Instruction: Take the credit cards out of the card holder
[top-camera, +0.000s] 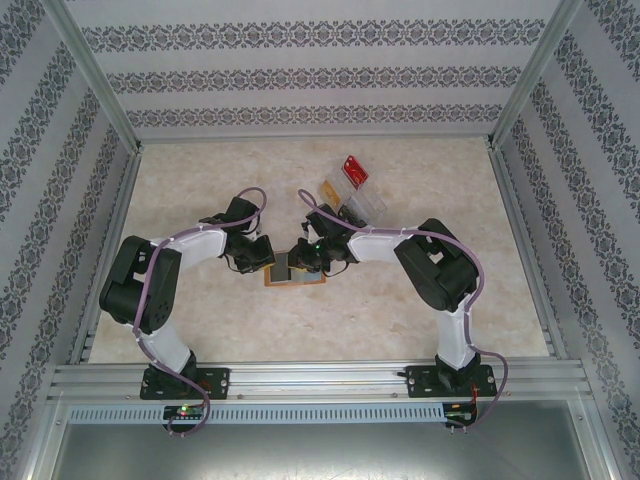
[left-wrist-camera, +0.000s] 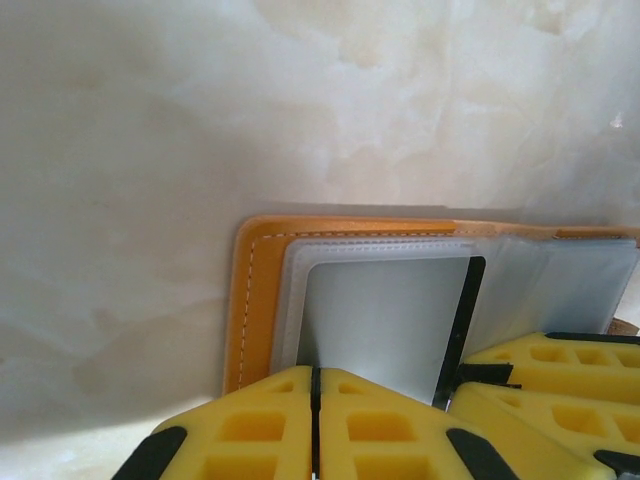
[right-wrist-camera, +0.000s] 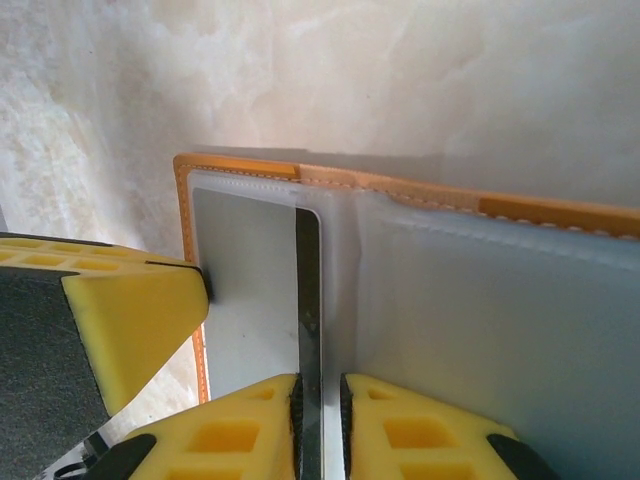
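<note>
While the top view puts the holder near a clear tray, wrist views show its stitched orange rim: left gripper pinched closed at its edge, right gripper slightly open over the card's dark edge.

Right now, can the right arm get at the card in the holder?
Probably yes: the right gripper is down on the holder, its fingers either side of the card, nothing between. The left gripper, shut, sits beside it, not across the card.
</note>
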